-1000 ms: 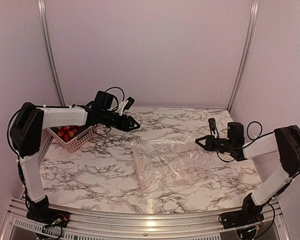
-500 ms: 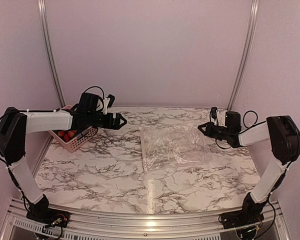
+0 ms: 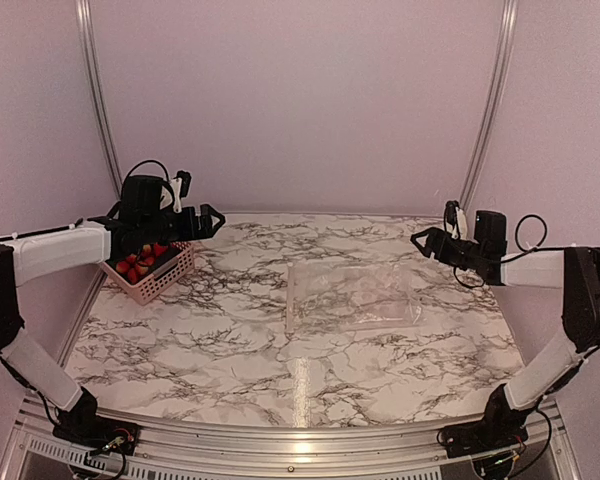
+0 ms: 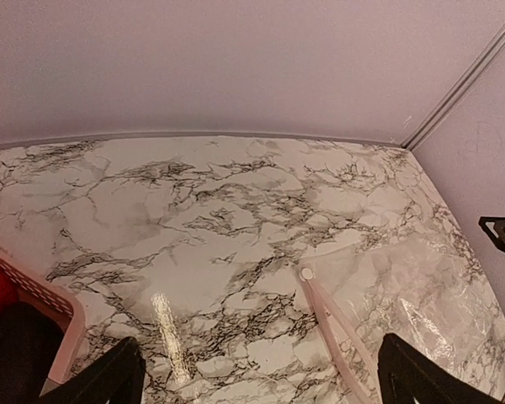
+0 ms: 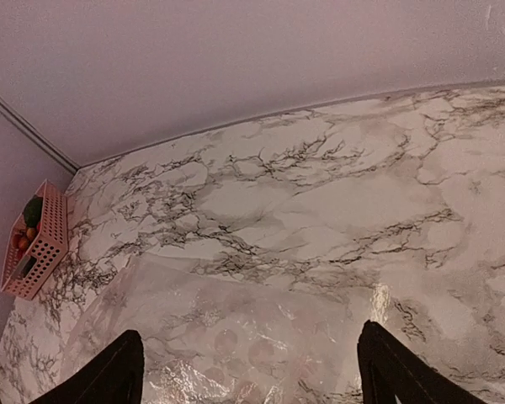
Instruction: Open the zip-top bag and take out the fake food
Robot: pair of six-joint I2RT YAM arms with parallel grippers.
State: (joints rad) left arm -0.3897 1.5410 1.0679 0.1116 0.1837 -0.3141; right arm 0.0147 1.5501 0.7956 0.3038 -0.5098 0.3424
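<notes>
Jaws on both arms gaped wide, empty; one bag (image 3: 352, 295) lay flat on the tabletop (image 3: 200, 340), one basket (image 3: 166, 276) of food (image 3: 130, 266) far left.

One zip-top bag (image 3: 352, 297), one basket (image 3: 156, 286), two grippers (image 3: 216, 222) (image 3: 418, 243)

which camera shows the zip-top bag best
Top external: the whole zip-top bag shows, lying flat with all four edges in frame. Left wrist catches much of it, zip strip included; right wrist shows much of it, cut off at the bottom.
</notes>
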